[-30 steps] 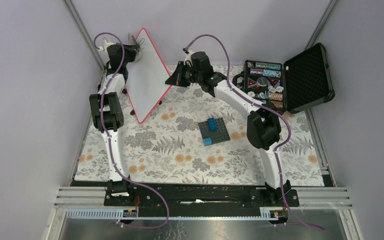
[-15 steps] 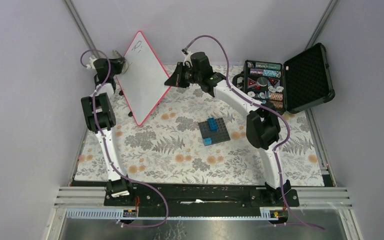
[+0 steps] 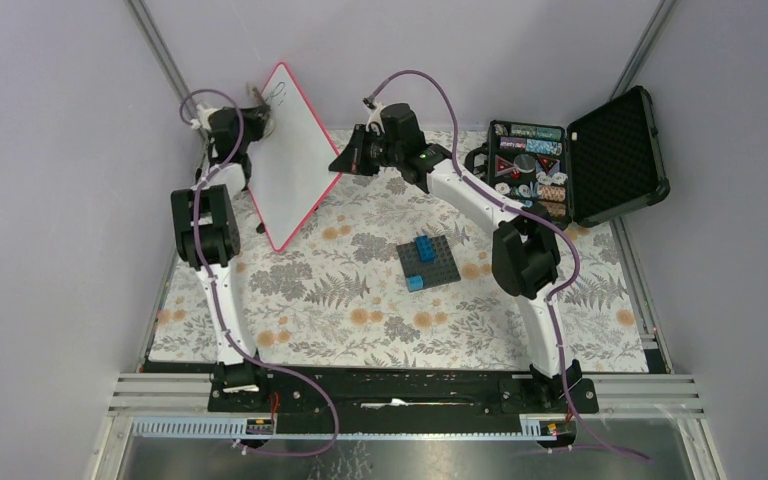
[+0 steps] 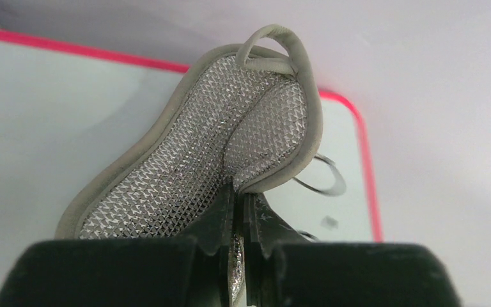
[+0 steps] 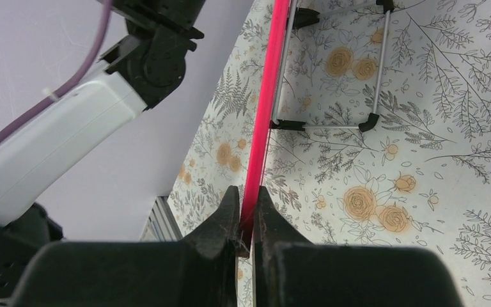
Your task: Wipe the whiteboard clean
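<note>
The whiteboard (image 3: 290, 150), white with a red-pink frame, stands tilted on edge at the back left of the table. Black handwriting (image 3: 278, 92) shows near its top corner. My right gripper (image 3: 340, 163) is shut on the board's right edge; in the right wrist view its fingers clamp the pink frame (image 5: 263, 121). My left gripper (image 3: 260, 118) is shut on a grey mesh cloth (image 4: 230, 147), pressed against the board face (image 4: 51, 115) near the top corner. Black marks (image 4: 323, 182) show just right of the cloth.
A dark brick baseplate (image 3: 428, 262) with blue bricks sits mid-table. An open black foam-lined case (image 3: 570, 160) with small parts stands at the back right. The board's wire stand (image 5: 332, 125) rests on the floral table cover (image 3: 360, 300).
My left gripper with the cloth swung left to the board's edge, then came back right to the top corner. The board's tilt shifted slightly. The right gripper kept its hold.
</note>
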{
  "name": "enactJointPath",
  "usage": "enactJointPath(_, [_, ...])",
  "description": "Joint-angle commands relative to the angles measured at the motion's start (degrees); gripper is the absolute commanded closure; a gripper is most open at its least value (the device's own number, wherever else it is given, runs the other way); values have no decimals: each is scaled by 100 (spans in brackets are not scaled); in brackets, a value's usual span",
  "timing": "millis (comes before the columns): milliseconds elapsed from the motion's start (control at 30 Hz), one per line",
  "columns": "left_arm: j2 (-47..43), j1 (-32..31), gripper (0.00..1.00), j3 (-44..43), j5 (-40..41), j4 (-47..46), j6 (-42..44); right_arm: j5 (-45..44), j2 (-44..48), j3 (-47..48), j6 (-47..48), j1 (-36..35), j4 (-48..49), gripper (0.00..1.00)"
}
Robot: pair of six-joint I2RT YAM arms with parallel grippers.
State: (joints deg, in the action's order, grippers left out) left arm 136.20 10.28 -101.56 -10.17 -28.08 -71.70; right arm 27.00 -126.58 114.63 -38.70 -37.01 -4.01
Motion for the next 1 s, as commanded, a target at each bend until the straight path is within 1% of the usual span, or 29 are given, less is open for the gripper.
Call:
enactJointPath(0, [-743,-1098,100,116,-705,-544,-90,1602,-40,155,363,-547,213,100])
enactJointPath(100, [-741,-1156,100,100,-698,-570,-167,1589,-6,117,373,-559,217,100])
enactJointPath(200, [-647,-1043,100,173,-466,-391,-57,1608,0,112,355,-565,217,100])
enactJointPath(333, [-220,-600,100,43,-676,-277,-152,1581,62,56,396,-587,217,100])
enactJointPath(433, [16,-251,100,80,-670,-255,-200,1595,28,77,385,-586,217,100])
enactJointPath(567, [468,107,100,-347,-639,111,-149,1633,-37,136,372,-618,215,100])
enactJointPath(667, [730,140,100,-603,-536,180,-222,1639,-90,182,360,-631,208,100])
enactJointPath(800, [1048,31,100,-1218,-509,267,-407,1593,-155,362,496,-654,-64,100])
enactJointPath(967, [1142,-314,100,-2014,-234,272,-430,1570,-160,408,596,-666,-175,100])
